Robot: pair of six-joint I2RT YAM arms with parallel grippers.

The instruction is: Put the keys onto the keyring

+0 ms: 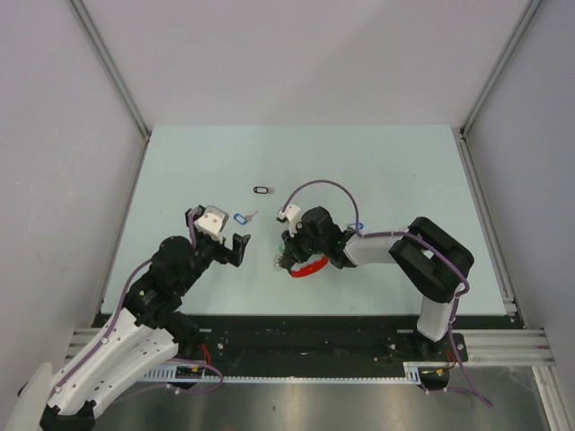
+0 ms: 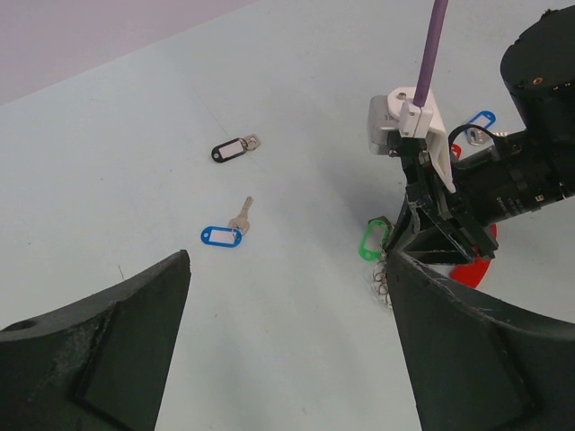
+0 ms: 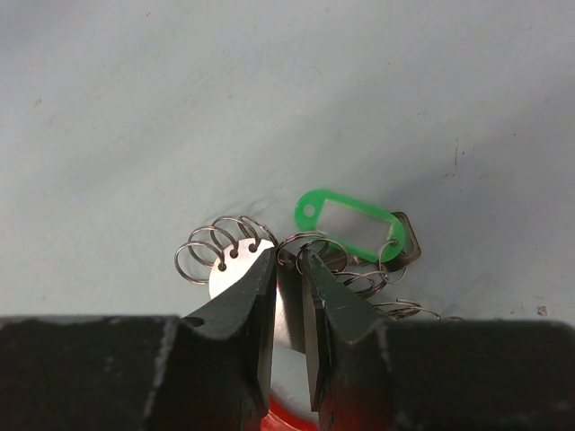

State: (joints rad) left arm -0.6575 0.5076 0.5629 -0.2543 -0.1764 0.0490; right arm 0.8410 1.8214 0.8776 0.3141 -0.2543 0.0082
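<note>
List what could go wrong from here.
1. The right hand seems to pinch the keyring only at its fingertips; the thin wire may slip out on lifting.
2. The blue-tagged key lies flat on the table; the open left hand may just push it along.

L arm (image 1: 171, 265) & R arm (image 1: 431, 256): blk joints, white links, purple cable (image 1: 314, 186), white wrist cam (image 1: 289, 214), blk wedge pincer fingers (image 3: 234, 314).

I saw the near key (image 1: 243, 217) on the table (image 1: 377, 162), the far key (image 1: 261, 189) behind it. The keyring (image 1: 308, 268) lay rightward, nearer me.
</note>
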